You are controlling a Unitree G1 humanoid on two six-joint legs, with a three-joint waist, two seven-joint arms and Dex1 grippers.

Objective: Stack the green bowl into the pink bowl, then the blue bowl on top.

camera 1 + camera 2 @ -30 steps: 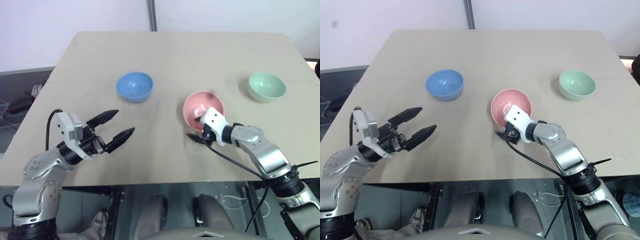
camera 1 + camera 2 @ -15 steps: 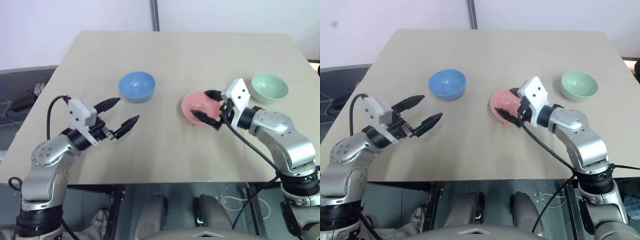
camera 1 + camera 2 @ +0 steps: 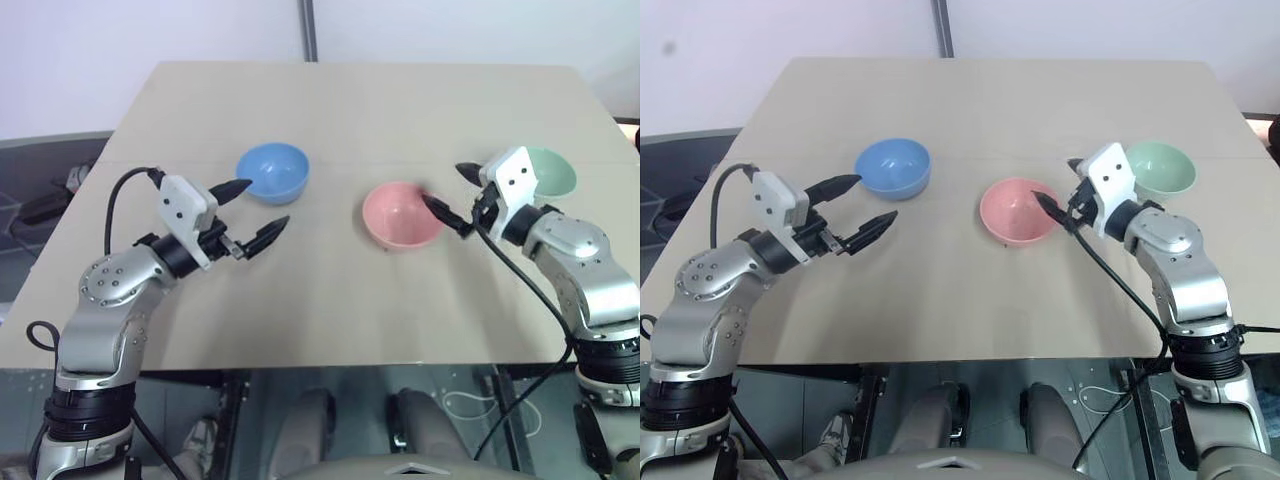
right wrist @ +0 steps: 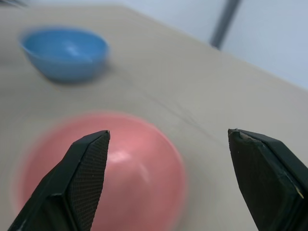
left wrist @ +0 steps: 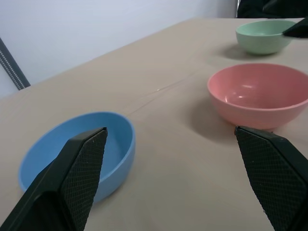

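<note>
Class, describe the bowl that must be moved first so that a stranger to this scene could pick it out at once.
On the light tan tabletop stand three small, smooth round bowls in a loose row. Go to the robot's right end of the row, past the salmon-pink bowl in the middle. The pale mint-green bowl there, just behind the right gripper, is the only green one; the far one is sky-blue.

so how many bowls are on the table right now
3, none stacked. The blue bowl sits toward the left, the pink bowl near the middle, and the green bowl at the right, partly covered by the right gripper in the head views.
</note>
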